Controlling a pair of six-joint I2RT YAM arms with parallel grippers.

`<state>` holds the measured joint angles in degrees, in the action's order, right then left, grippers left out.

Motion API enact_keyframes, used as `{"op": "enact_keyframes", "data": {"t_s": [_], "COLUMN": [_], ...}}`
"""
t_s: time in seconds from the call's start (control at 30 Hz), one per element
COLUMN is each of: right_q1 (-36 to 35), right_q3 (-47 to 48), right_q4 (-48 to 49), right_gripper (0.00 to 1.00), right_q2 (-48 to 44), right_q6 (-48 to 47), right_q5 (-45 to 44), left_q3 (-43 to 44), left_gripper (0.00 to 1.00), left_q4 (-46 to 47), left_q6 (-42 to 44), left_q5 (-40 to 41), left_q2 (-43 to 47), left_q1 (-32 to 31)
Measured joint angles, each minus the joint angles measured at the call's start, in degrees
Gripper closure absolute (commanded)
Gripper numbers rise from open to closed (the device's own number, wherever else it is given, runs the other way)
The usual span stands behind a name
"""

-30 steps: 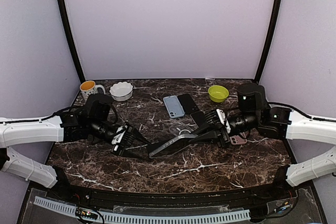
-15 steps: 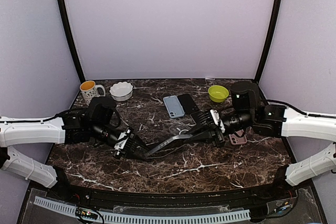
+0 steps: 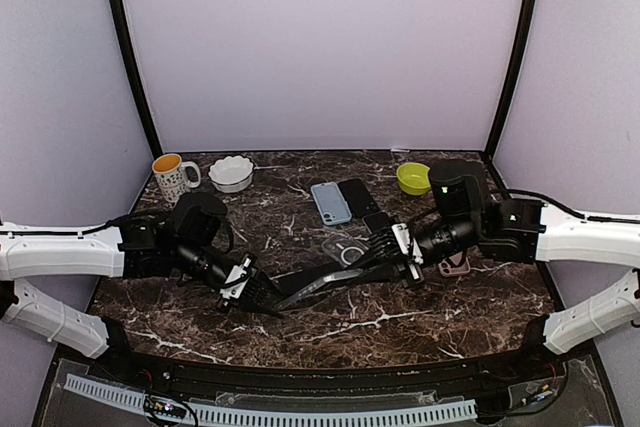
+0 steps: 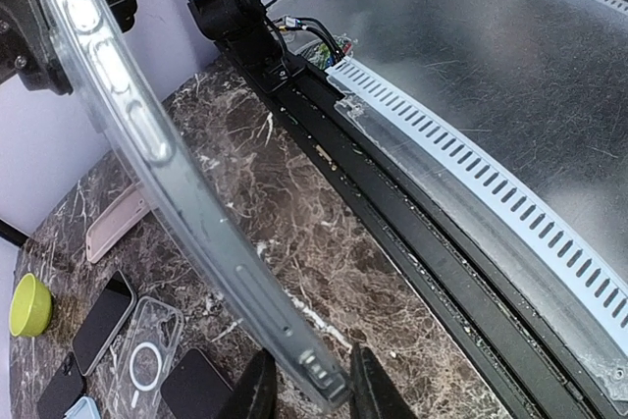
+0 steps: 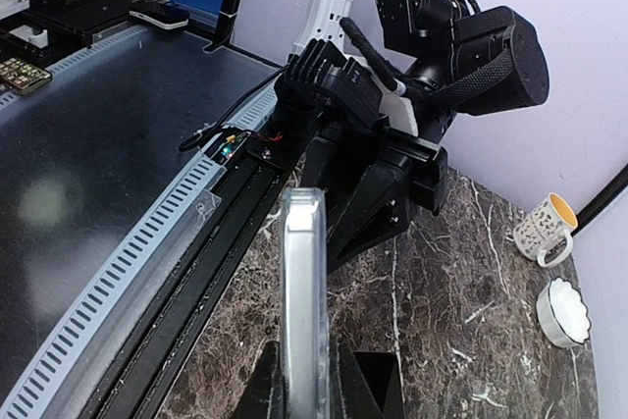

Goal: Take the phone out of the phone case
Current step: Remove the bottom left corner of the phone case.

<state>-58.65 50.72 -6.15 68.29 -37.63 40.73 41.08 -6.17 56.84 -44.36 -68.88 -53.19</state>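
A phone in a clear phone case [image 3: 322, 281] hangs edge-up above the table between both arms. My left gripper [image 3: 262, 297] is closing on the phone case's left end, one finger [image 4: 257, 392] by each face of the clear case [image 4: 147, 144]. At the case's right end my right gripper [image 3: 396, 253] is shut on it; in the right wrist view the case [image 5: 304, 282] stands edge-on between its fingers [image 5: 270, 390]. Only the case's clear rim and its side buttons show, not the phone's screen.
At the back stand a mug [image 3: 172, 173], a white bowl [image 3: 231, 172] and a green bowl [image 3: 415, 178]. A blue case [image 3: 330, 202], a black phone [image 3: 357, 196], an empty clear case [image 3: 343, 245] and a pink case [image 3: 455, 267] lie mid-table. The table's front rail [image 3: 300, 415] is close.
My left gripper's fingers have narrowed onto the case's left end. My right arm has drawn toward the middle, and the case has turned more edge-up.
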Motion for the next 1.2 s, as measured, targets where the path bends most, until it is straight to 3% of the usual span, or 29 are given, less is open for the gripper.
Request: {"op": "enact_keyframes", "data": {"t_s": [0.8,0.83,0.93,1.0,1.1,1.2], "right_q1": [-7.67,-7.98,-8.68,-9.18,-9.57,-9.79], "right_q3": [2.93,3.21,4.04,4.11,4.13,4.11], "right_q4": [-5.18,-5.33,-5.73,-4.98,-3.30,-2.40], "right_gripper": [1.00,1.00,1.00,1.00,1.00,1.00], "right_q2": [2.89,3.17,3.87,4.15,4.17,4.11], "right_q6": [-7.58,-7.89,-8.74,-8.90,-8.59,-8.24], "right_q5": [-4.87,-4.96,-5.16,-5.73,-7.65,-9.64], "left_q3": [-0.22,-0.37,-0.94,-1.07,-1.29,-2.43], "left_gripper": [0.82,0.81,0.60,0.52,0.50,0.57], "left_q4": [-8.24,-8.57,-9.01,-8.59,-7.45,-5.97], "left_q6": [3.04,3.23,3.96,4.15,3.98,3.87], "left_q5": [6.01,6.12,6.16,6.36,7.54,9.77], "left_q2": [0.90,1.16,1.90,2.16,2.67,4.35], "left_q1": [-6.95,-7.13,-7.63,-7.89,-7.89,-7.89]}}
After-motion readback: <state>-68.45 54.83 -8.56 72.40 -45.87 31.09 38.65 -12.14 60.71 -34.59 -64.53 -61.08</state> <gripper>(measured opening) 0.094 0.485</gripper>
